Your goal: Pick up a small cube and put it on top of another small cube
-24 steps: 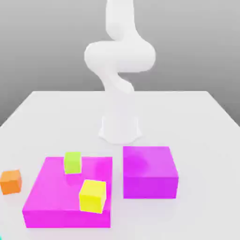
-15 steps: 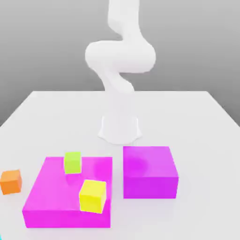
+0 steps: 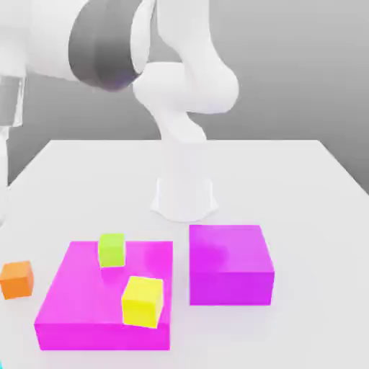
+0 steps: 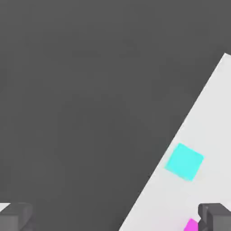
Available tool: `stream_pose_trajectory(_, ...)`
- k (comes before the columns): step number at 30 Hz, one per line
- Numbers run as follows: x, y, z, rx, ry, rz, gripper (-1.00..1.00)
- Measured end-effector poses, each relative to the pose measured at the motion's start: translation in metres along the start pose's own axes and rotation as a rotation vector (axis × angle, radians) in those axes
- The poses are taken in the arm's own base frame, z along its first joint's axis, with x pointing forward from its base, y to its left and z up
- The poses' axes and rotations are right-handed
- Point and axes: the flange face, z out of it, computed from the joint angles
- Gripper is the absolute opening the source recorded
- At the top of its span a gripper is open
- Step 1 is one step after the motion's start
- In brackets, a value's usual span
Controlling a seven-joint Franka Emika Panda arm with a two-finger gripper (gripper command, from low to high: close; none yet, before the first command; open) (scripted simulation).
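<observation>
Gripper (image 4: 115, 216) spread wide, fingers well apart, nothing pinched; in the exterior view its hand and arm are cut off at the view's left, one finger running down along that border. Cyan cube (image 4: 184, 162) lies near the table's edge in the hand view, fully visible there; just a sliver of cyan at the exterior view's bottom left corner. Small magenta patch (image 4: 191, 225) in the hand view is cut off by the frame and partly behind a finger, so can't tell which thing it is; arm (image 3: 54, 39) hides part of the background and overlaps its own upper links. Orange cube (image 3: 16, 279) sits on the table (image 3: 288, 180), beside the wide magenta block (image 3: 79, 288), apart from it; green cube (image 3: 112, 250) is on that block toward its far side, yellow cube (image 3: 143, 301) by its near right corner; narrow gap between it and the purple block (image 3: 229, 252); open tabletop beyond both blocks and at the exterior view's right.
</observation>
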Motion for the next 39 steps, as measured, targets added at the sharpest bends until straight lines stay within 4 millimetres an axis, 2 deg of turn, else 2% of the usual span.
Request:
stream_pose_trajectory(4, 0.028, 0.006, 0.071, -0.087, -0.014, 0.159, 0.00)
stream_pose_trajectory(9, 0.063, 0.028, 0.157, -0.195, -0.035, 0.367, 0.00)
stream_pose_trajectory(13, 0.067, 0.044, 0.223, -0.220, -0.040, 0.418, 0.00)
stream_pose_trajectory(14, 0.066, 0.047, 0.235, -0.221, -0.040, 0.419, -1.00)
stream_pose_trajectory(19, 0.066, 0.047, 0.235, -0.219, -0.041, 0.419, -1.00)
stream_pose_trajectory(20, 0.066, 0.048, 0.241, -0.219, -0.041, 0.420, -1.00)
stream_pose_trajectory(22, 0.067, 0.044, 0.225, -0.219, -0.041, 0.421, -1.00)
stream_pose_trajectory(25, 0.067, 0.037, 0.183, -0.219, -0.043, 0.413, -1.00)
stream_pose_trajectory(28, 0.034, 0.042, 0.147, -0.216, -0.060, 0.335, -1.00)
stream_pose_trajectory(32, -0.014, 0.059, 0.103, -0.212, -0.081, 0.216, -1.00)
stream_pose_trajectory(39, -0.094, 0.112, 0.040, -0.204, -0.101, -0.008, -1.00)
